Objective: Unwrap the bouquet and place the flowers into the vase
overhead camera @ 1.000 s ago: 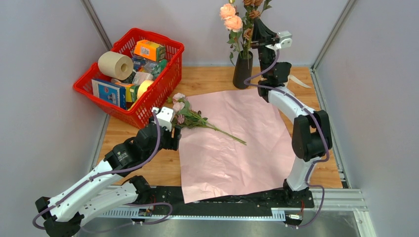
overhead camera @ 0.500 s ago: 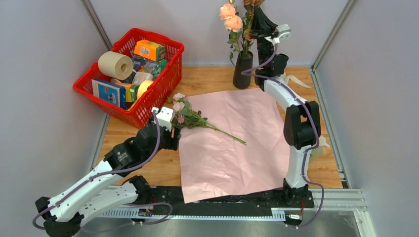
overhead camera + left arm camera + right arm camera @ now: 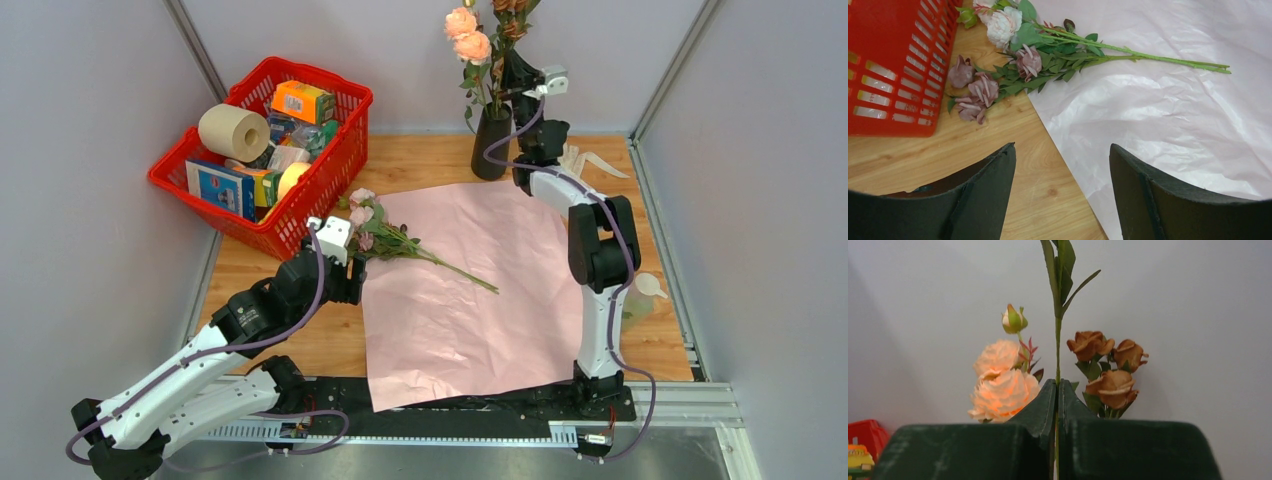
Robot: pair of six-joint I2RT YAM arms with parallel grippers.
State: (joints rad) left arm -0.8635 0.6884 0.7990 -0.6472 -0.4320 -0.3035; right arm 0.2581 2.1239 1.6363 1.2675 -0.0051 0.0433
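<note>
Currently the right gripper (image 3: 1058,392) is pinching a green stem (image 3: 1057,340) above the far vase (image 3: 491,145); the left gripper (image 3: 1063,167), fingers spread, is hovering near loose flowers (image 3: 1048,55) lying across the pink paper (image 3: 470,290), at its left edge.

The matte black vase (image 3: 491,143) stands upright at the top centre of the overhead view, on the worktop (image 3: 420,160) just beyond the far edge of the pink wrapping sheet (image 3: 480,300). The sheet lies spread open and creased. Peach roses (image 3: 468,35) and brown roses (image 3: 1110,365) rise from the vase. Among them a leafy green stem (image 3: 1058,340) stands vertical, pinched in the closed right tool (image 3: 1057,390). Left of centre, the remaining flowers (image 3: 385,238) lie flat. Their mauve and pale pink heads rest on bare wood, and their stems cross the sheet toward the lower right.
</note>
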